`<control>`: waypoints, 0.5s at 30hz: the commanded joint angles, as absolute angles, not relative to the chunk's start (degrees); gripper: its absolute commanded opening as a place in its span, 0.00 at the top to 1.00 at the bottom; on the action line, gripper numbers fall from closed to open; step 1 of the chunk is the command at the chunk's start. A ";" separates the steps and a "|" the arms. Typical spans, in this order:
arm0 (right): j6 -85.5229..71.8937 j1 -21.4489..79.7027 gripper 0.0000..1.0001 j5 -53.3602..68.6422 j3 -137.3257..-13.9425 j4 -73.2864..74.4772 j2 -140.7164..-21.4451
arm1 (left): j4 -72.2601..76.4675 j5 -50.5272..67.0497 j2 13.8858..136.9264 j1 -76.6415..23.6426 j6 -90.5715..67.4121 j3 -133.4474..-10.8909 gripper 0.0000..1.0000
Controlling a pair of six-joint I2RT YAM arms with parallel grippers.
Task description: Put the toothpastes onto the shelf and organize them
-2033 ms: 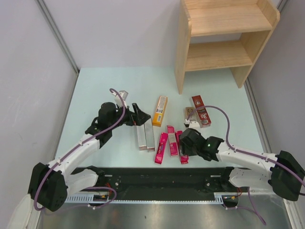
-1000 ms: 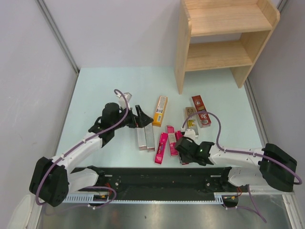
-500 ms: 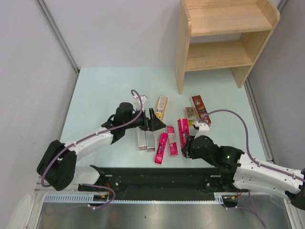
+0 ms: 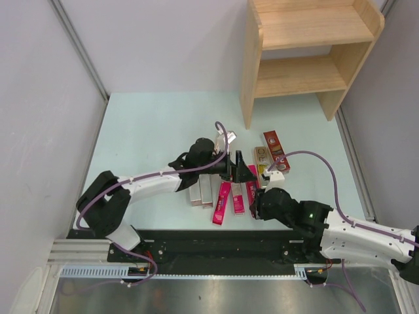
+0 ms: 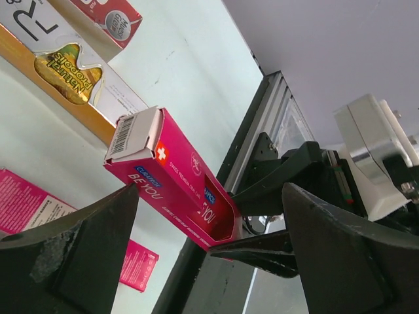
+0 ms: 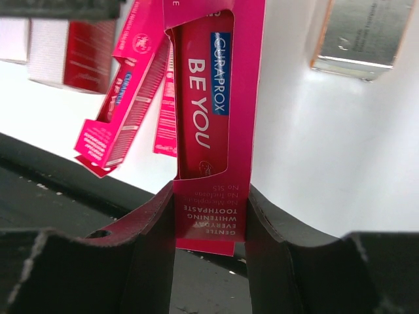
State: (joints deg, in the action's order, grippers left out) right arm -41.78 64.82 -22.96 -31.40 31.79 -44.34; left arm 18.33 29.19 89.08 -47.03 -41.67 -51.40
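Note:
My right gripper (image 4: 256, 204) (image 6: 211, 216) is shut on the near end of a magenta toothpaste carton (image 4: 251, 188) (image 6: 213, 124) and holds it off the table. My left gripper (image 4: 241, 174) (image 5: 211, 196) is open and reaches across to the carton's far end (image 5: 163, 176), which shows between its spread fingers (image 5: 72, 255); I see no contact. Two more magenta cartons (image 4: 222, 203) (image 4: 237, 198), two silver-grey ones (image 4: 200, 190), a gold-tan one (image 4: 262, 157) (image 5: 65, 72) and a dark red one (image 4: 276, 150) (image 5: 108, 16) lie flat. The wooden shelf (image 4: 308, 52) stands at the back right with bare boards.
The left arm (image 4: 157, 180) stretches across the middle of the table over the carton group. A black rail (image 4: 209, 245) runs along the near edge. Grey walls close in the left and right sides.
The right gripper took up the magenta carton and raised it. The left arm swung to the right, away from the silver cartons, until its open fingers reached the raised carton's far end.

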 commanded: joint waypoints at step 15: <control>-41.75 67.06 0.74 -27.60 -35.07 29.88 -40.43 | 11.43 25.93 94.92 -49.04 -41.22 -58.62 0.13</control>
State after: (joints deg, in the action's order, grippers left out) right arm -41.98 65.91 -26.02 -31.40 35.62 -42.96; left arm 15.16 28.49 94.94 -48.14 -42.41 -56.10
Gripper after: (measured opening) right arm 0.438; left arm 0.861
